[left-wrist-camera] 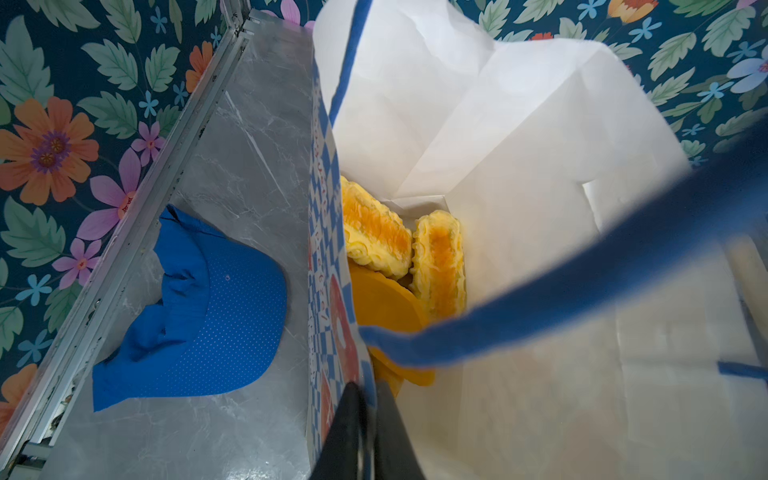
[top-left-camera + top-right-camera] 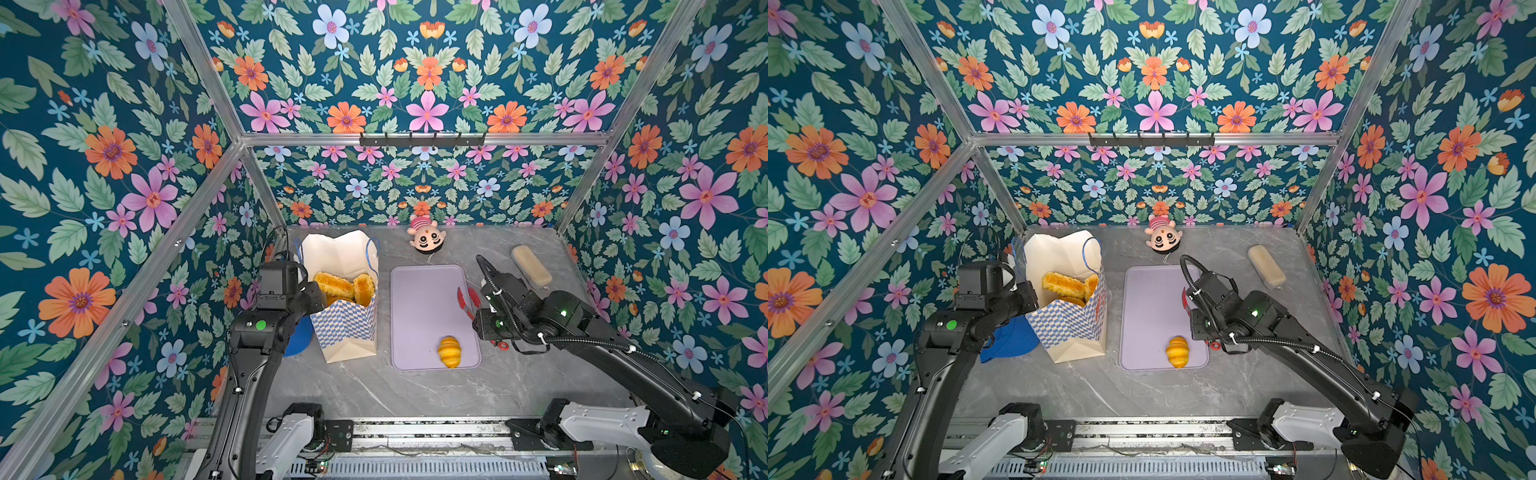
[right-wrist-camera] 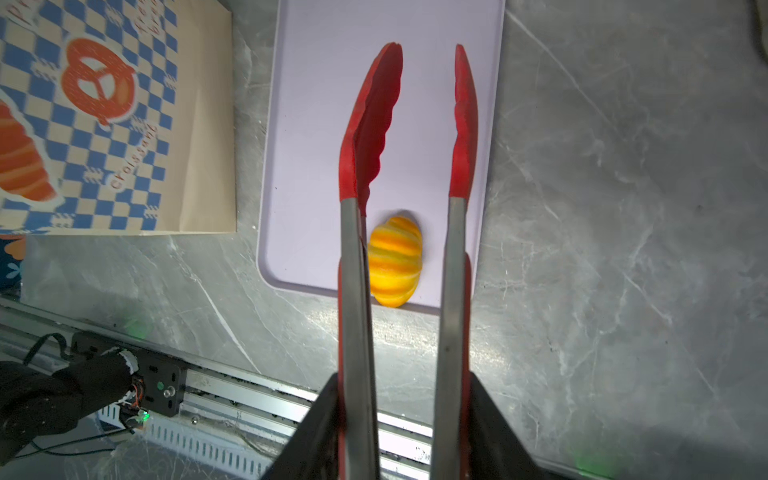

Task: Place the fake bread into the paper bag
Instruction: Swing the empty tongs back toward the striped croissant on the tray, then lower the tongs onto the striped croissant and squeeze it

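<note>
The paper bag (image 2: 345,328) stands open left of a lilac tray (image 2: 424,299). Several pieces of glossy golden fake bread (image 2: 332,284) lie inside it, seen close in the left wrist view (image 1: 374,228). My left gripper (image 1: 368,399) is shut on the bag's checkered left wall (image 1: 328,257), at the rim (image 2: 318,297). One small striped croissant (image 2: 449,351) lies at the tray's near end. My right gripper (image 3: 403,382) is shut on red-tipped metal tongs (image 3: 376,124). The tongs' arms stand apart above the tray, with nothing between the tips; the croissant (image 3: 395,259) shows below, between the arms.
A blue cap (image 2: 297,340) lies on the grey marble table left of the bag. A pink doll head (image 2: 426,239) sits at the back wall. A pale beige block (image 2: 531,266) lies at the back right. Metal rails run along the table's front edge.
</note>
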`<state>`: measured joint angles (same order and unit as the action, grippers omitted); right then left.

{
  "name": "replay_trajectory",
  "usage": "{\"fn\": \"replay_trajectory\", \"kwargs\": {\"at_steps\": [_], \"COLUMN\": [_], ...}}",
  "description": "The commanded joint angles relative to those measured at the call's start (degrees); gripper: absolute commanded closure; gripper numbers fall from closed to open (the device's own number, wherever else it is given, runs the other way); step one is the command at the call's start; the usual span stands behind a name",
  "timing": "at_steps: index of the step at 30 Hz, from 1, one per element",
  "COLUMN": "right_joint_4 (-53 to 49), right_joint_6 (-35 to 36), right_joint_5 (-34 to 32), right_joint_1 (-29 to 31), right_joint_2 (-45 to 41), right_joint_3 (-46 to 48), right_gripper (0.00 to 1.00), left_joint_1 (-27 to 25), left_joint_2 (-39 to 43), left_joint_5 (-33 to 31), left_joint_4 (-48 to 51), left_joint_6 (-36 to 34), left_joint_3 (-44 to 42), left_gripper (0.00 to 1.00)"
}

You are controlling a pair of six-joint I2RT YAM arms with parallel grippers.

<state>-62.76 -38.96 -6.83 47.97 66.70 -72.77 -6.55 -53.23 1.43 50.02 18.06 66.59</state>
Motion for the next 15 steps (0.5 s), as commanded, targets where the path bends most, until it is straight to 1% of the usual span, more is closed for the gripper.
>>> {"fn": "replay_trajectory", "kwargs": {"at_steps": [1, 15], "right_joint_4": [-0.47, -1.74], "right_joint_6": [-4.89, -10.16], "right_joint_5": [0.55, 1.03], "right_joint_1": [1.08, 6.61], "right_joint_2": [-1.14, -1.44], "right_joint_3": [2.33, 6.56], "right_gripper": [0.57, 0.57], "left_joint_1": [0.04, 0.06], "left_joint_2": [0.23, 0.32], "left_joint_5": [0.41, 1.03], "left_joint_4": [-1.15, -1.15], "left_joint_6": [0.45, 0.19], "left_joint_3": [0.46, -0.14], "left_gripper": [0.88, 0.88]}}
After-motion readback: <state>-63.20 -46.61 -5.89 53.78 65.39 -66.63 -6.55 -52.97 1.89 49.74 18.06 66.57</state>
